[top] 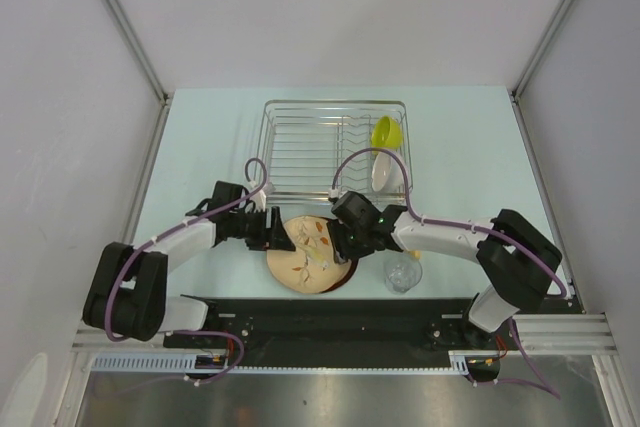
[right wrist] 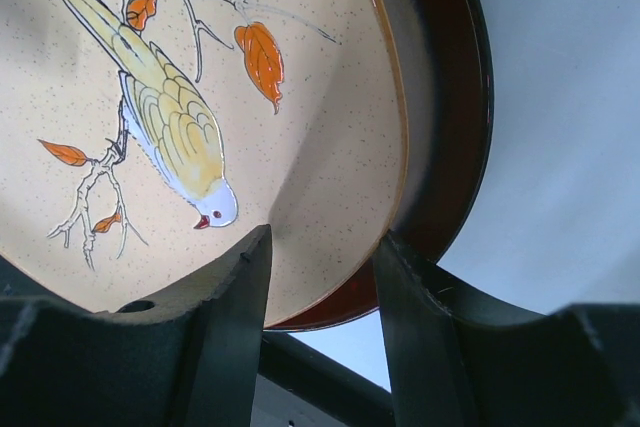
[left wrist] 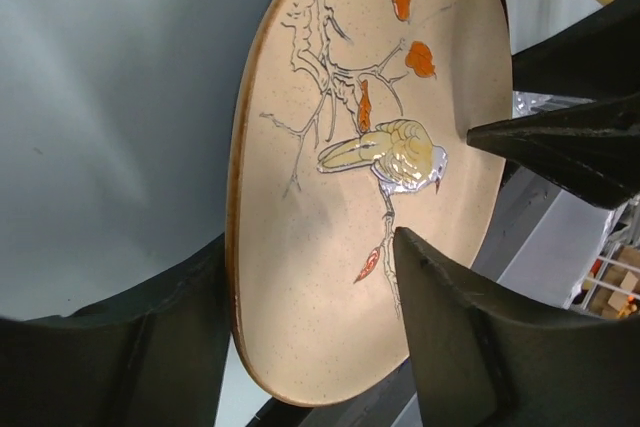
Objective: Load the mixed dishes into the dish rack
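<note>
two plates lie stacked on the table [top: 200, 167] just in front of the dish rack [top: 300, 147]. the tan leaf-patterned plate [top: 305, 257] is on top, and the dark-red-rimmed plate [right wrist: 450, 97] shows as a crescent past its right edge. the tan plate carries a painted picture: one pale yellow and white bird on a bare branch with several orange leaves.

the left pincer [left wrist: 312, 239] stands wide astride the tan plate's left rim, one finger below the edge and one over the face; whether the pads press it i cannot tell. the right pincer [right wrist: 320, 242] is about half closed on the opposite rim of the same plate, one finger on the painted face and the other at the outer edge, in front of the dark red plate.

one small clear glass [top: 403, 272] stands upright on the table, just right of the plates and beside the right arm.

inside the rack, at its right side, are two pieces: one white bowl [top: 384, 172] on edge and, just behind it, one yellow-green dish [top: 387, 132]. whether that one is a mug or a bowl is not clear from above.
</note>
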